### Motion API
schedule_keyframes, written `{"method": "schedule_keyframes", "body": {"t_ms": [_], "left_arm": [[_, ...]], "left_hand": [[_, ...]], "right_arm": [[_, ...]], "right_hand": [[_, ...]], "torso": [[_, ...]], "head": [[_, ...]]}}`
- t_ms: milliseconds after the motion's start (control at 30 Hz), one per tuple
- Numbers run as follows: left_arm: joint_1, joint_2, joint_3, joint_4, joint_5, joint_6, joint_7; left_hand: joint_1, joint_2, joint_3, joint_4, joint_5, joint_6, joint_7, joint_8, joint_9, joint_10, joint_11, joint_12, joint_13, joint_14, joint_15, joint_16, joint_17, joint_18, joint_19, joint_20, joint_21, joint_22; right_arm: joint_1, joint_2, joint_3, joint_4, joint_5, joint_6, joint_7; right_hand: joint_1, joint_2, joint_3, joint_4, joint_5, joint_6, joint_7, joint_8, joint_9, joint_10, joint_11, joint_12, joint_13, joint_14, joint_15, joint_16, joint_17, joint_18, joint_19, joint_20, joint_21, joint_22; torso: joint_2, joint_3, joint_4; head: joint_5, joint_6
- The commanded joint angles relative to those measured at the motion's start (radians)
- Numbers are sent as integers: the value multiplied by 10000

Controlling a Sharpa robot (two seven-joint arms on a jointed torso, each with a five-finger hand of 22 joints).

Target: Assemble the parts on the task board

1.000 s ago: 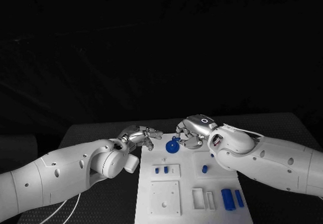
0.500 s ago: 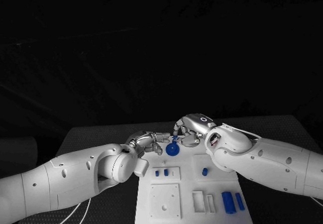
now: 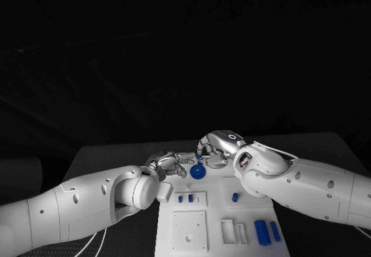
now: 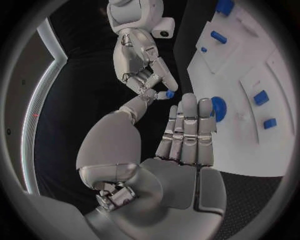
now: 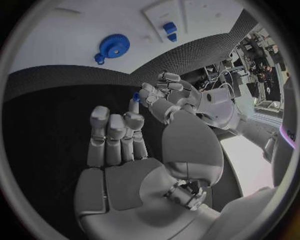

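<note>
The white task board (image 3: 214,248) lies lengthwise in the middle of the black tabletop (image 3: 104,155), and both hands meet above its far end. The right hand (image 3: 220,146) pinches one small blue peg (image 4: 169,94) between its fingertips, clear of the board. The left hand (image 3: 169,161) faces it with its fingers straight and side by side and nothing in its palm; its thumb reaches to just beside the peg, and it cannot be told whether the thumb touches or grips it. Eight blue parts rest on the board. One round gear (image 3: 198,171), with a small part beside it, lies flat at the far end, just below the two hands. Two short pegs (image 3: 184,197) stand side by side in a raised white square on the left half. Two short pieces (image 3: 235,197), one of them very small, sit on the right half, the larger one level with that pair. Two long bars (image 3: 268,230) lie parallel near the right edge at the near end. One larger white square plate (image 3: 190,230) and two narrow white slots (image 3: 234,230) occupy the near end beside the bars
</note>
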Motion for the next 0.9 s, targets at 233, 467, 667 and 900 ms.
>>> {"method": "schedule_keyframes", "body": {"t_ms": [233,467,667,900], "left_arm": [[21,93,7,20,178,-71,24],[21,184,7,19,164,8,-11],[21,231,7,13,164,-4,13],[22,227,8,-15,165,-44,69]], "left_hand": [[266,85,-30,-194,-34,-208,95,17,-14,354,149,-153,-3,104,13,-102,76,685,98,-11,-68,-2],[480,255,-49,-409,-23,-89,42,121,4,504,128,-257,13,113,-6,-166,146,667,105,-17,-89,21],[530,327,-78,-497,-23,-49,16,157,-1,558,123,-319,15,124,-11,-195,185,654,112,-23,-99,33],[544,398,-87,-524,-21,-24,3,178,-3,611,114,-337,23,142,-20,-202,209,649,125,-28,-101,40]], "right_arm": [[-3,63,7,45,14,30,-47],[-3,131,7,33,13,72,-54],[-3,161,7,47,13,92,-51],[-3,156,7,89,13,149,-48]], "right_hand": [[21,51,68,-11,-12,115,91,25,13,39,-15,-35,17,16,-53,-1,-17,157,53,-37,37,-17],[19,51,71,-10,-12,114,91,24,15,39,-14,-38,20,18,-57,-3,-18,157,56,-40,36,-20],[17,50,74,-10,-12,112,91,24,17,40,-14,-41,23,19,-61,-5,-19,157,58,-42,34,-23],[17,50,74,-10,-12,112,91,24,17,40,-14,-42,24,20,-62,-5,-19,157,59,-43,34,-24]], "torso": [[3,-3,6],[1,-5,7],[3,-4,-1],[0,0,2]], "head": [[11,-14],[10,-22],[13,-32],[20,-42]]}}
